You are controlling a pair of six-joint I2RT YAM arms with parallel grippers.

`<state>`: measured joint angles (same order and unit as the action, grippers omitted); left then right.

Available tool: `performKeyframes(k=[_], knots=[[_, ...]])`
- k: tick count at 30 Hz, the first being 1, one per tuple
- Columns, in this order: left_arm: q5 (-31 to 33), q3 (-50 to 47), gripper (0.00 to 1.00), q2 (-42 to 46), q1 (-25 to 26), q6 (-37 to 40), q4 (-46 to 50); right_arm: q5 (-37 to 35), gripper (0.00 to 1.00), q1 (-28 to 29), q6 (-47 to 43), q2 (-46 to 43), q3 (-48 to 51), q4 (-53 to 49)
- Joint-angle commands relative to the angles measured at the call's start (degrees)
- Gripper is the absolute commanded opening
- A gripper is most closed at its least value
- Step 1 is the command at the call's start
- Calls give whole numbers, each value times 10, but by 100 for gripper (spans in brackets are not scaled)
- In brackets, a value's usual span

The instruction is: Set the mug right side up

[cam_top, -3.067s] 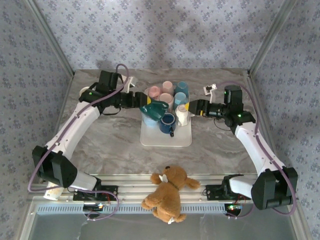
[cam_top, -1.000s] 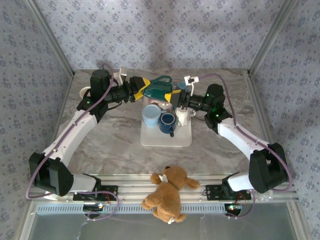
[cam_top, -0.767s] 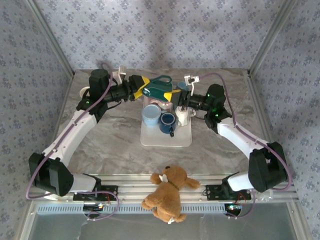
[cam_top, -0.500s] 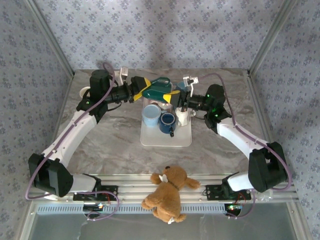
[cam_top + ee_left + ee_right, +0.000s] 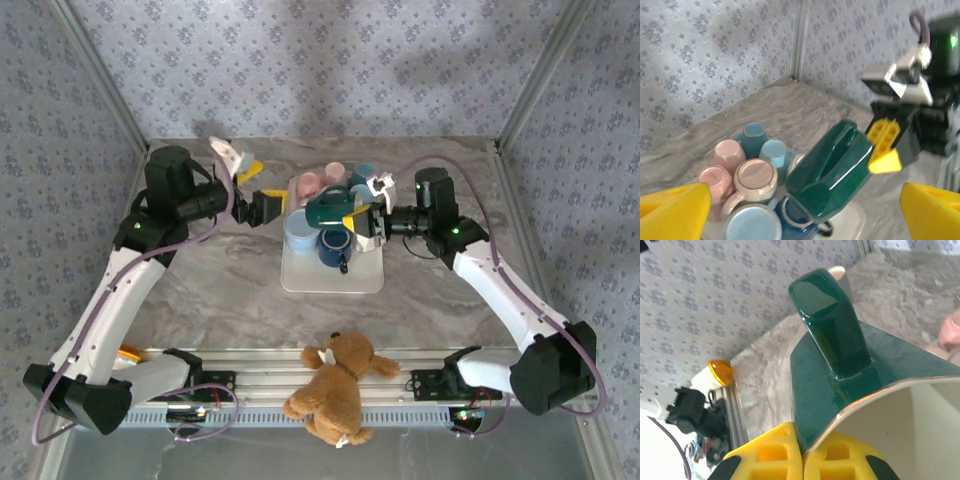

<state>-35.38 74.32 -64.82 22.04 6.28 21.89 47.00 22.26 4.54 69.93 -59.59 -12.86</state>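
Marble-look table (image 5: 220, 290), both arms reaching in toward the far middle. White tray (image 5: 310, 278) sits mid-table with a cluster of mugs on it. Brown teddy bear (image 5: 338, 385) lies at the near edge, between the arm bases.

Green mug (image 5: 326, 208) is in the air above the tray's mug cluster, tipped onto its side. Its mouth faces the right arm and its handle points up in the right wrist view.

On the tray below it: pink mugs (image 5: 310, 183) at the back, a light blue mug (image 5: 297, 232) front left, and a dark blue mug (image 5: 335, 245) beside that.

Right gripper (image 5: 362, 222) is clamped on the green mug's rim wall, yellow pads (image 5: 770, 455) pinching it.

Left gripper (image 5: 262, 190) is wide open and holding nothing, just left of the mug and clear of it.
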Motion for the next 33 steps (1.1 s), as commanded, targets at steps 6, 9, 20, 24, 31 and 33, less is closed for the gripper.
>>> performKeyframes(k=[6, 9, 20, 24, 31, 33], knots=[[35, 60, 93, -46, 36, 244, 119, -67, 0, 4, -159, -15, -82, -208], [51, 81, 91, -69, 50, 260, 132, -102, 0, 16, -195, -4, -125, -268], [67, 145, 86, -127, 89, 319, 194, -206, 0, 71, -252, 26, -199, -373], [45, 157, 81, -137, 96, 321, 198, -235, 0, 88, -268, 33, -216, -396], [1, 161, 74, -166, 112, 321, 183, -255, 0, 109, -283, 48, -241, -418], [-3, 164, 72, -174, 115, 317, 178, -256, 0, 114, -282, 49, -247, -421]])
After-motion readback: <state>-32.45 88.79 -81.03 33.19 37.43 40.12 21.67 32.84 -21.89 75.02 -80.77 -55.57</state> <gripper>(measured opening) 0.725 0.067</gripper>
